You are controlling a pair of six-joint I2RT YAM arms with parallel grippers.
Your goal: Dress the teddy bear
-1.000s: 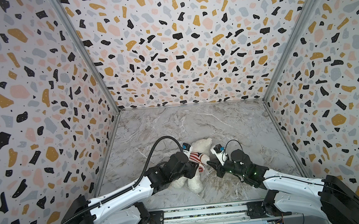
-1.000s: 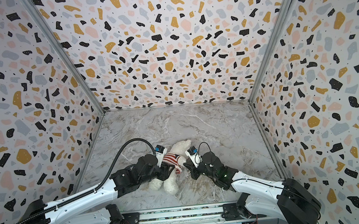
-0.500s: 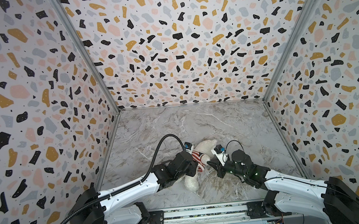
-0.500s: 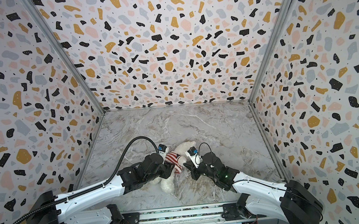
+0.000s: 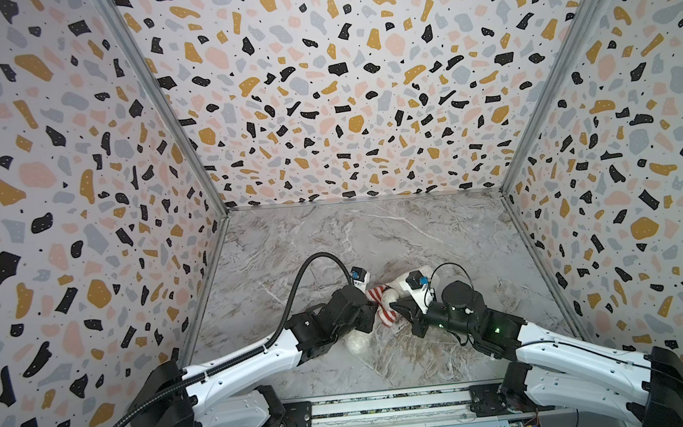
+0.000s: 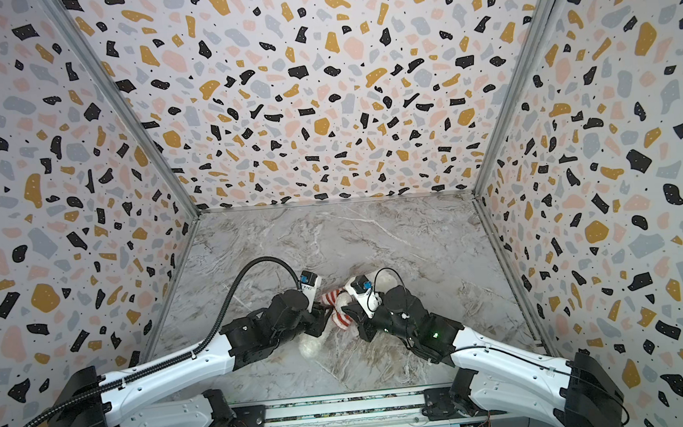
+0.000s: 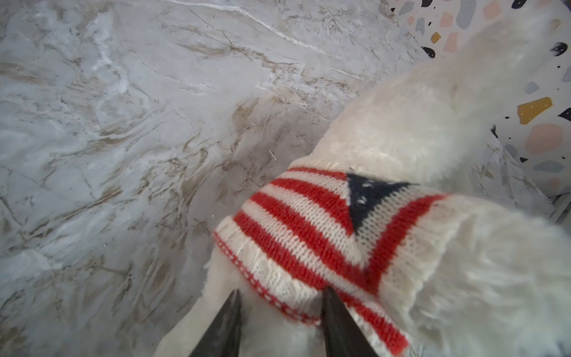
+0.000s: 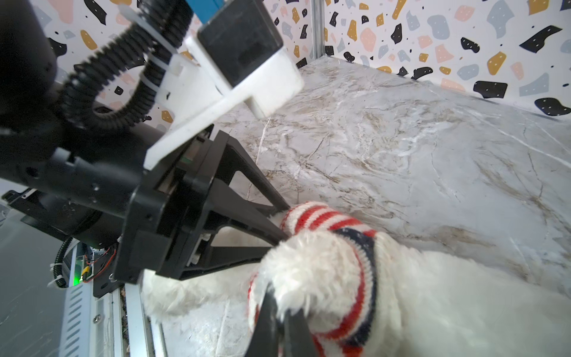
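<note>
Lower centre, both top views: teddy bear [image 5: 392,300] on marble floor [image 5: 333,240]. Left gripper [image 7: 281,298] jaws apart astride striped sweater [image 7: 309,228] hem; right gripper [image 8: 279,312] clamped on bear's furry white paw. Bear likely light, squashy; we grab furry paw, not knit hem.

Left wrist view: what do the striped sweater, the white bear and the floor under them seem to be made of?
Red-and-white striped sweater: knitted yarn, matte, probably wool or acrylic; the stitch loops show. Fluffy white teddy bear: soft plush, long fuzzy pile. Grey veined floor: marble look, smooth, faint sheen; stone or printed sheet, cannot tell.
</note>
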